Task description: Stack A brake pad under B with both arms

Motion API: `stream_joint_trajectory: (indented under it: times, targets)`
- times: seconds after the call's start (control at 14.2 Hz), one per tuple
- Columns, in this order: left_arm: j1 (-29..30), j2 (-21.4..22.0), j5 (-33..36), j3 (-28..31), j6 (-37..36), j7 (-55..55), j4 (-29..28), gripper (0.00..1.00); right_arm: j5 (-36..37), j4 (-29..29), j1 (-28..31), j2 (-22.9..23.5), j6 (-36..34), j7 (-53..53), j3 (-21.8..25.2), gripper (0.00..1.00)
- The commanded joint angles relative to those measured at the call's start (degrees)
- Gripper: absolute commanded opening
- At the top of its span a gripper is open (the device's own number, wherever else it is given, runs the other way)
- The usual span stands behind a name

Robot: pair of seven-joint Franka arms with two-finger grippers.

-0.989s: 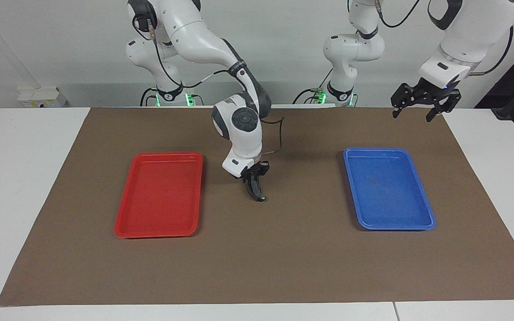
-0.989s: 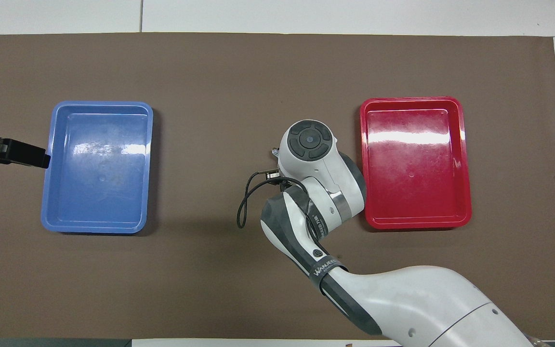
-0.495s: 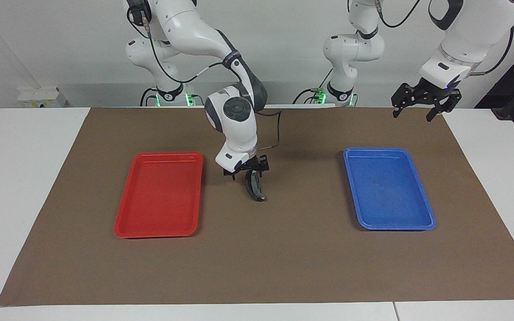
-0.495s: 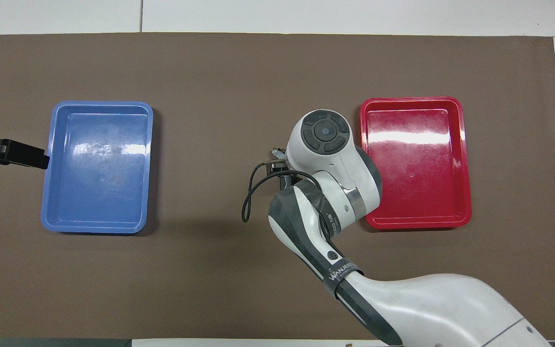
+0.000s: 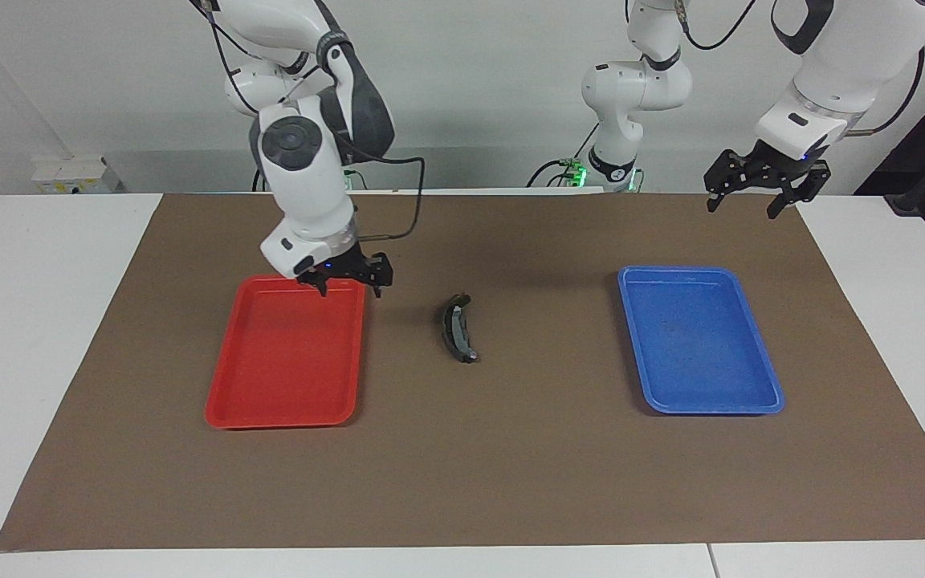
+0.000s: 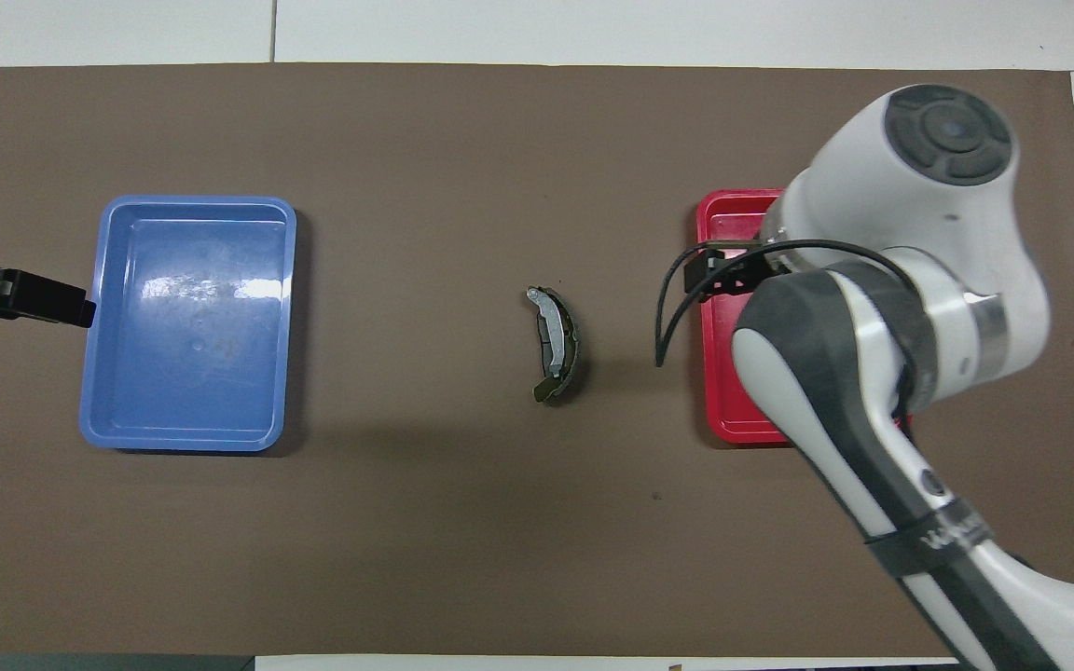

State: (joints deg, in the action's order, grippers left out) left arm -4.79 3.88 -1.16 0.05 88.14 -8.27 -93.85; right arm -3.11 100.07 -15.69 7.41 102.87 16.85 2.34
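Observation:
B (image 5: 457, 327) (image 6: 555, 343), a curved black crescent pad with a light grey inner strip and a silvery tip, lies by itself on the brown mat between the two trays. The A brake pad does not show apart from it; whether it lies hidden beneath B I cannot tell. My right gripper (image 5: 350, 286) hangs open with nothing in it over the inner edge of the red tray (image 5: 286, 421), apart from B. My left gripper (image 5: 741, 210) waits open and raised above the mat at the left arm's end.
A blue tray (image 5: 711, 409) (image 6: 187, 200) with nothing in it sits toward the left arm's end, the red tray (image 6: 714, 373) toward the right arm's end. In the overhead view the right arm's wrist covers most of the red tray. Bare brown mat surrounds B.
My right gripper has opened, let go of B, and risen away toward the red tray. B stays on the mat. The left arm has not moved.

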Motion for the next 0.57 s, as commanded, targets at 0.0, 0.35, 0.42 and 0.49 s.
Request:
stream_joint_trajectory:
  times: [0.0, 0.35, 0.42, 0.49]
  targets:
    - [0.48, -0.18, -0.42, -0.14, -1.30, 0.53, 0.78, 1.00, 0.21, 1.09, 7.23, -6.07, -6.17, -6.90, -0.76, 1.00]
    - [0.48, -0.27, -0.42, -0.14, -1.13, 0.45, 0.78, 1.00, 4.94, -0.22, 12.88, -11.46, -13.40, -11.91, -1.20, 1.00]
    - [0.48, -0.27, -0.42, -0.14, -1.13, 0.45, 0.78, 1.00, 5.48, -0.75, 13.23, -11.37, -13.92, -14.28, -1.11, 1.00]
    - [0.48, -0.27, -0.42, -0.14, -1.13, 0.45, 0.78, 1.00, 5.57, -1.02, 13.41, -11.46, -14.28, -15.17, -0.76, 1.00]
